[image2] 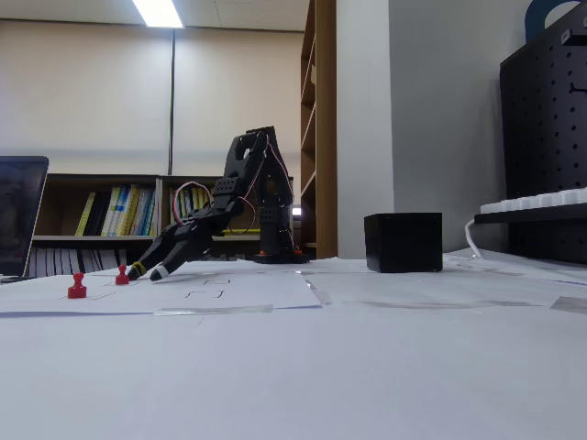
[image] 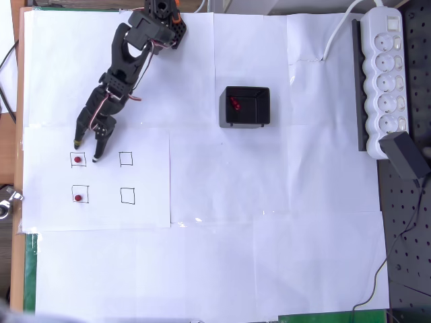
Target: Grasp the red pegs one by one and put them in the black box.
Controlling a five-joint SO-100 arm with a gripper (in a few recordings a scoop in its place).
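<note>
Gripper (image: 88,152) poised with fingers parted just above the upper red peg (image: 78,160); the lower red peg (image: 79,198) waits below, and two pegs (image: 235,103) already lie in the black box (image: 246,107).
Risk: a fingertip could tip this light peg, or miss it. Overhead view shows drawn squares and box contents; fixed view shows fingertip height (image2: 144,271).
</note>
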